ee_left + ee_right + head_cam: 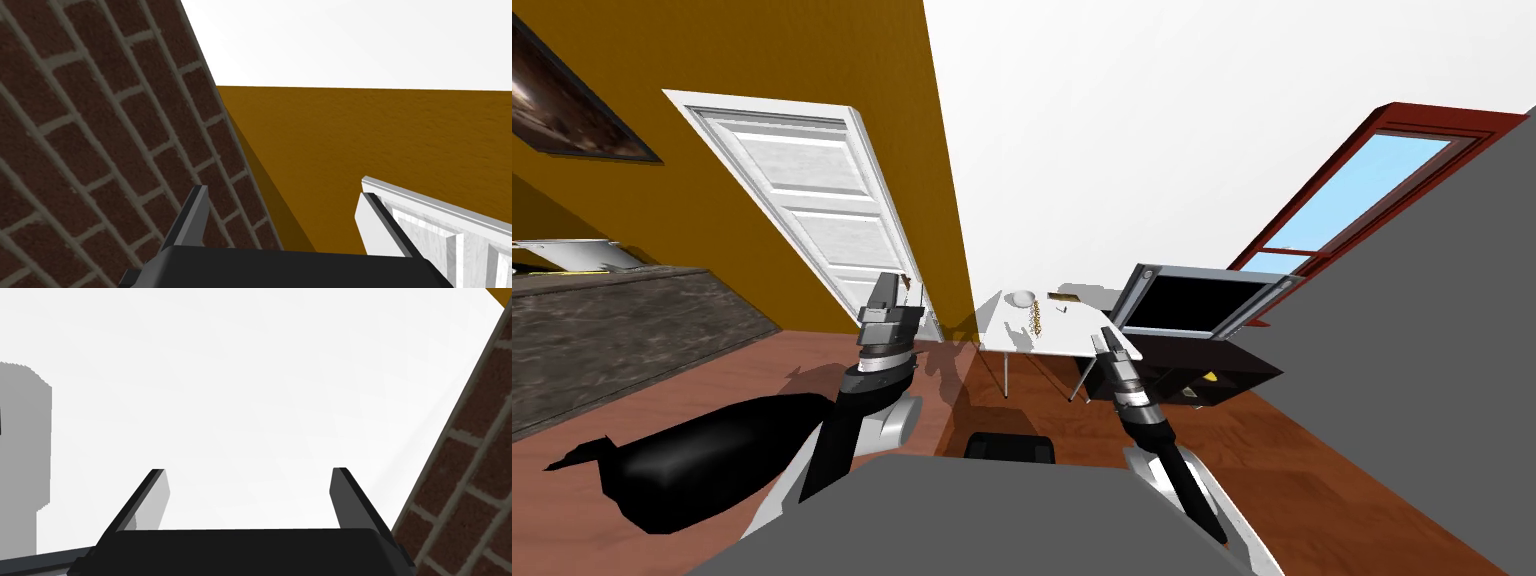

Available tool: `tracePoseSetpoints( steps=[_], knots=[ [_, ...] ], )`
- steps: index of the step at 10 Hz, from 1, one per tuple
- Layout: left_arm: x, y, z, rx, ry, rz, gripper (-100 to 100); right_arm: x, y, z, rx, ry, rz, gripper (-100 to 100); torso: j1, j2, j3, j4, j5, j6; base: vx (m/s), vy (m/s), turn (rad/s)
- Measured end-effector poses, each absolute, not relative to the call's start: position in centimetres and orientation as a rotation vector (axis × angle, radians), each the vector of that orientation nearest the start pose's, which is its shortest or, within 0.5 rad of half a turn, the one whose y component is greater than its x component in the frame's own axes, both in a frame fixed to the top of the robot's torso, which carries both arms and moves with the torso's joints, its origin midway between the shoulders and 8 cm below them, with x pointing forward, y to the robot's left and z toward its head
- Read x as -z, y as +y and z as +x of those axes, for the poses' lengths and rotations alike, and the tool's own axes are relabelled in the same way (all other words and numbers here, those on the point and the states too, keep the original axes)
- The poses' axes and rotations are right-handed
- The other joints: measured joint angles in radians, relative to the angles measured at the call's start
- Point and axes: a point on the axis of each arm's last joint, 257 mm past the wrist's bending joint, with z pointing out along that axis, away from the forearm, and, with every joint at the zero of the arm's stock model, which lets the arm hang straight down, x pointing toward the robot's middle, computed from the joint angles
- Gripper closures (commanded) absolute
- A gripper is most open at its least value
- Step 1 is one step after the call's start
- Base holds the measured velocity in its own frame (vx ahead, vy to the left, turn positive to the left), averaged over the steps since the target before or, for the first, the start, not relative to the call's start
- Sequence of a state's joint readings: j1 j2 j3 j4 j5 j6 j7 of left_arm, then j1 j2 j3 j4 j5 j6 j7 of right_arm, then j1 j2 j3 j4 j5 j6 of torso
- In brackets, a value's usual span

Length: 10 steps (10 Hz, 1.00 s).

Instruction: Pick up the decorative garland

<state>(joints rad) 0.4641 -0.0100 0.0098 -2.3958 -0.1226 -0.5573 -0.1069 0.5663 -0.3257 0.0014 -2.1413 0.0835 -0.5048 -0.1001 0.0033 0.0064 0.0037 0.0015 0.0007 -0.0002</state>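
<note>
Garland (1034, 318) is seen as a thin golden-brown strand lying on the white surface (1067, 335), just in front of a white bowl (1022, 298) and well ahead of both arms. The left pincer (283, 194) and the right pincer (248, 470) are held raised, each spread wide with nothing between its fingers. The approach is judged to be the step in hand. The base should be brought squarely to the near edge before either arm is lowered. The strand should then be taken from above, across its width, clear of the bowl. Open wooden floor (1292, 470) is left in front. A screen (1202, 303) crowds the surface's right edge, and a white door (812, 210) stands at the left.
</note>
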Motion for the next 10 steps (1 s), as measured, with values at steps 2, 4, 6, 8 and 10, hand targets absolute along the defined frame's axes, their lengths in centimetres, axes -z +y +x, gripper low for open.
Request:
tracePoseSetpoints(
  steps=[2,4,6,8,10],
  knots=[
    [-9.3,25.5,30.9,1.162,0.547,-0.39,0,8.7,-26.5,36.0,-1.247,1.12,0.573,-100,0.001,0.0,0.0,0.0,0.0,0.0,-0.081,0.07,0.072],
    [-9.3,25.5,30.9,1.162,0.547,-0.39,0,11.1,-26.9,35.8,-1.23,1.196,0.583,-100,0.001,-0.001,-0.001,0.0,0.0,0.0,-0.063,0.066,0.088],
    [-9.3,25.5,30.9,1.162,0.547,-0.39,0,13.2,-27.5,35.3,-1.214,1.274,0.59,-100,0.001,-0.002,-0.001,0.0,0.0,0.0,-0.061,0.076,0.092],
    [-9.3,25.5,30.9,1.162,0.547,-0.39,0,15.5,-27.9,35.2,-1.193,1.354,0.599,-100,0.002,-0.003,-0.001,0.0,0.0,0.0,-0.047,0.085,0.1],
    [-9.3,25.5,30.9,1.162,0.547,-0.39,0,17.5,-28.9,34.6,-1.167,1.44,0.609,-100,0.001,-0.004,-0.002,-0.001,0.0,0.0,-0.031,0.082,0.098]
  ],
)
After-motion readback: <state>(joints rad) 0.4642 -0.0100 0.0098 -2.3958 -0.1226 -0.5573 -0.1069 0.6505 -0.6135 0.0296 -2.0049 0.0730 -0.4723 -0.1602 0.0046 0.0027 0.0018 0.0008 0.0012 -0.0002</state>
